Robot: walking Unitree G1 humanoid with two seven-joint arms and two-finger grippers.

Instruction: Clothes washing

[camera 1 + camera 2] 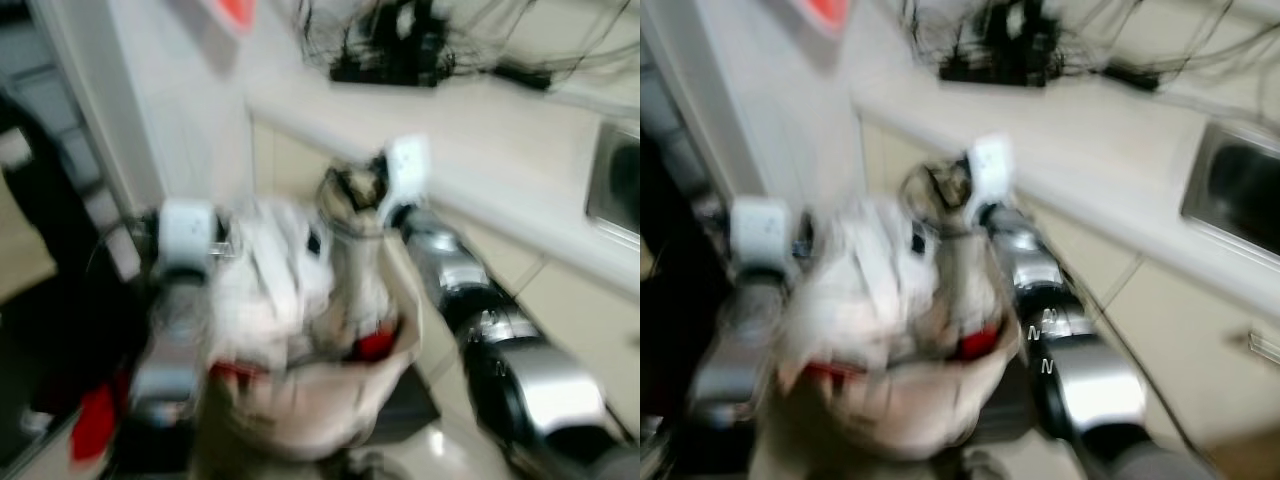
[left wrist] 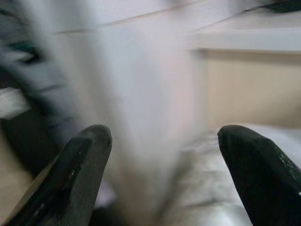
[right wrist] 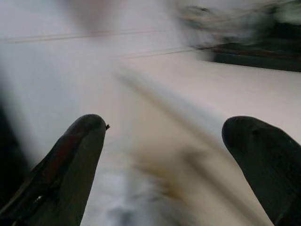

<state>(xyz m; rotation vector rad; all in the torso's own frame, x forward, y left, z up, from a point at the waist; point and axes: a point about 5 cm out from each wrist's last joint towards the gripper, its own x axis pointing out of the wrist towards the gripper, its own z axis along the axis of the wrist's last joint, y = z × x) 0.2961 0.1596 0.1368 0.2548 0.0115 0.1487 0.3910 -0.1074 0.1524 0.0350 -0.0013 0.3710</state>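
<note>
Between the arms: beige cloth laundry bag heaped with white and red clothes, at 6 o'clock.
Left pincer: released, at the bag's 9 o'clock.
Right pincer: released, at its 1 o'clock.
Tabletop: pale tabletop at 1 o'clock.
Risk: blurred, moving view; the unclamped bag could slip or spill.

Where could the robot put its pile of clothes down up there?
The pale counter is bare between the black cable tangle at the back and the steel sink on the right. The clothes basket is stuffed full.
</note>
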